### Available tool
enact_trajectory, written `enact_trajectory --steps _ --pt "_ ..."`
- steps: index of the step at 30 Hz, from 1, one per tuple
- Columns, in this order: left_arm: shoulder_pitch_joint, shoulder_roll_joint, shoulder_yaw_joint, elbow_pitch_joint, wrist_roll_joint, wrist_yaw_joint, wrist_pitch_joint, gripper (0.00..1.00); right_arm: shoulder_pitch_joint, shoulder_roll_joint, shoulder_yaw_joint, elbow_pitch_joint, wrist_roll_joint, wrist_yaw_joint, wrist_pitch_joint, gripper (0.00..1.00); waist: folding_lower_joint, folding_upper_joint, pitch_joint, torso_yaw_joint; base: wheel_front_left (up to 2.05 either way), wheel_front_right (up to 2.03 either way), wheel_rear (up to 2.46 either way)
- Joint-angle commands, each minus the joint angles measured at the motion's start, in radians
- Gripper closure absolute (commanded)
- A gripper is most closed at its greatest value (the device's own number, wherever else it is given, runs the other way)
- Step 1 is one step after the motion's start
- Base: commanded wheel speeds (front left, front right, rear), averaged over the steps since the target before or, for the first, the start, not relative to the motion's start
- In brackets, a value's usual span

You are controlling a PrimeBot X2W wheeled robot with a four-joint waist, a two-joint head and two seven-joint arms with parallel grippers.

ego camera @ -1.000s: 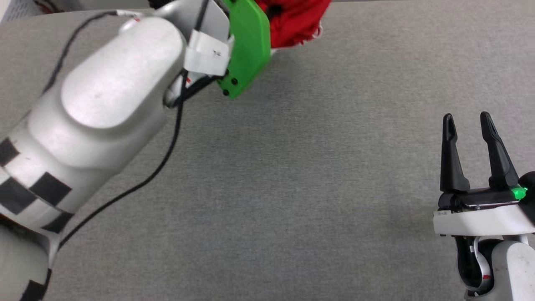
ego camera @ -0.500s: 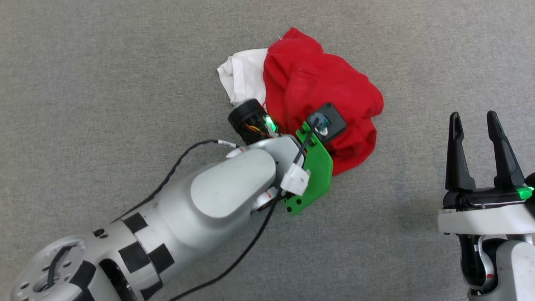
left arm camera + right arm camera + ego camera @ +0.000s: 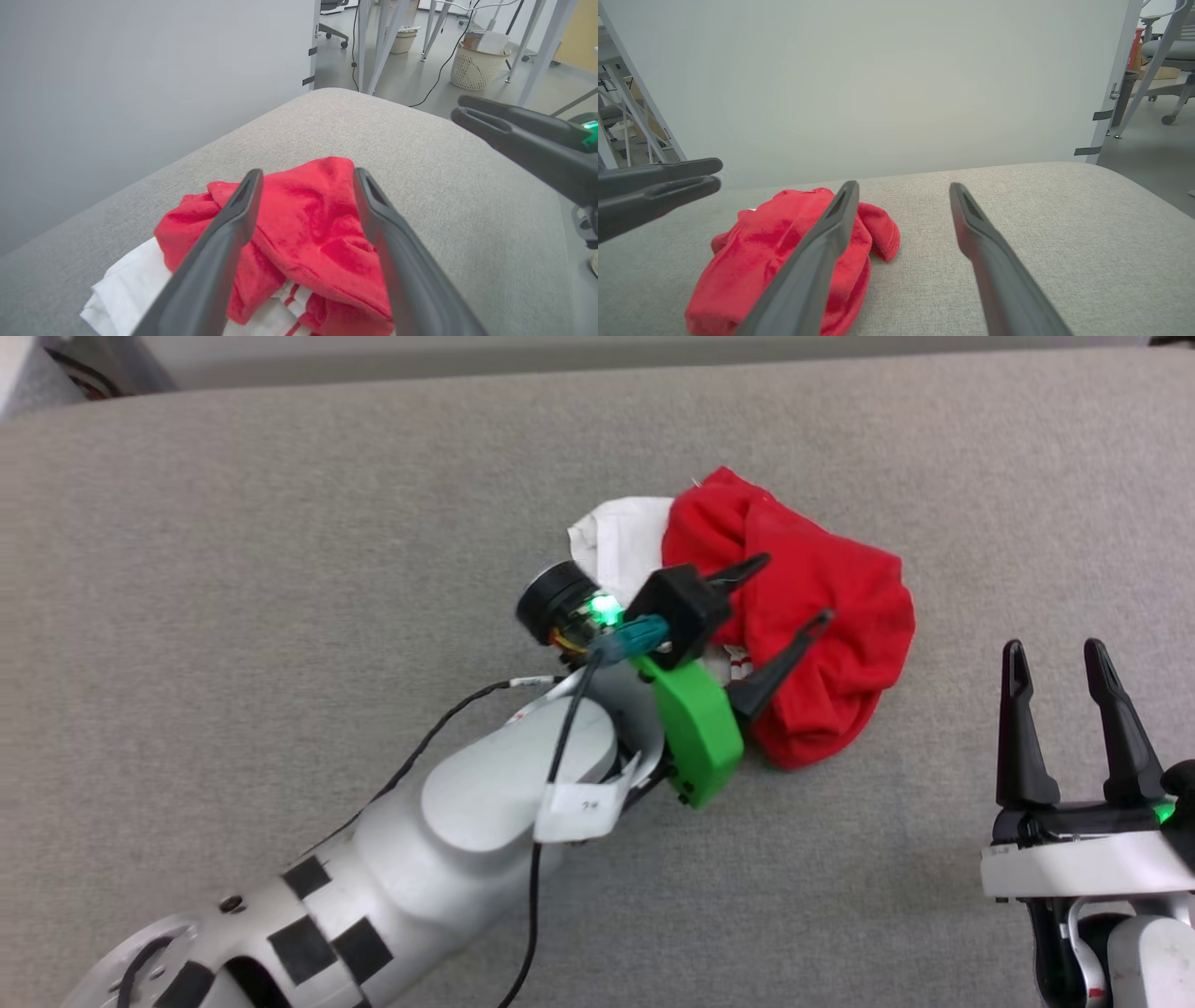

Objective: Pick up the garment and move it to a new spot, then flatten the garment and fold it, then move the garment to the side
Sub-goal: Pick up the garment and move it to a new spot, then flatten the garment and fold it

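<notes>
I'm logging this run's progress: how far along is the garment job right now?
Nothing looks finished: the garment lies crumpled in a heap on the grey surface, unflattened and unfolded. In hand: the left gripper hovers open over the heap, gripping nothing; the right gripper sits open, apart from it. Whether this is already its new spot cannot be told. Left: flattening, folding, moving it aside.

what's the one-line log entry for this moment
garment: crumpled heap on grey surface | left gripper: open over garment | right gripper: open, clear of garment
</notes>
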Motion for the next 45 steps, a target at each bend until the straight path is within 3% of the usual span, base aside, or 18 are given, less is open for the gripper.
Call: enact_trajectory --steps 1,8,10,15,19,23,30,38,45 --pt "0.035 0.03 0.016 -0.013 0.019 0.035 -0.023 0.0 0.017 -0.001 -0.001 0.002 -0.009 -0.001 -0.005 0.0 0.0 -0.0001 -0.074 0.061 0.0 0.0 0.0" --pt "0.174 0.14 0.197 -0.125 0.088 0.237 -0.068 0.0 0.054 -0.001 -0.01 0.007 -0.027 -0.001 -0.005 0.0 0.0 -0.0001 -0.125 0.111 0.0 0.0 0.0" --pt "0.233 0.171 0.264 -0.176 0.132 0.274 -0.068 0.0 0.061 -0.001 -0.015 0.009 -0.03 -0.001 -0.005 0.0 0.0 -0.0001 -0.135 0.121 0.0 0.0 0.0" --pt "0.407 0.219 0.44 -0.273 0.208 0.332 -0.068 0.0 0.075 -0.001 -0.022 0.014 -0.039 -0.001 -0.005 0.0 0.0 -0.0001 -0.157 0.138 0.0 0.0 0.0" --pt "0.548 0.223 0.58 -0.335 0.273 0.359 -0.068 0.0 0.088 -0.001 -0.022 0.019 -0.041 -0.001 -0.005 0.0 0.0 -0.0001 -0.176 0.147 0.0 0.0 0.0" --pt "0.673 0.203 0.689 -0.385 0.344 0.35 -0.068 0.0 0.106 -0.001 -0.018 0.026 -0.038 -0.001 -0.005 0.0 0.0 -0.0001 -0.195 0.152 0.0 0.0 0.0" --pt "0.834 0.118 0.836 -0.443 0.432 0.272 -0.068 0.0 0.125 -0.001 -0.007 0.035 -0.04 -0.001 -0.005 0.0 0.0 -0.0001 -0.215 0.148 0.0 0.0 0.0" --pt "0.907 0.027 0.918 -0.409 0.517 0.167 -0.069 0.0 0.162 -0.001 0.0 0.055 -0.039 -0.001 -0.005 0.0 0.0 -0.0001 -0.235 0.15 0.0 0.0 0.0" --pt "0.924 -0.029 0.969 -0.372 0.573 0.113 -0.069 0.0 0.185 -0.001 0.003 0.08 -0.039 -0.001 -0.005 0.0 0.0 -0.0001 -0.247 0.148 0.0 0.0 0.0"
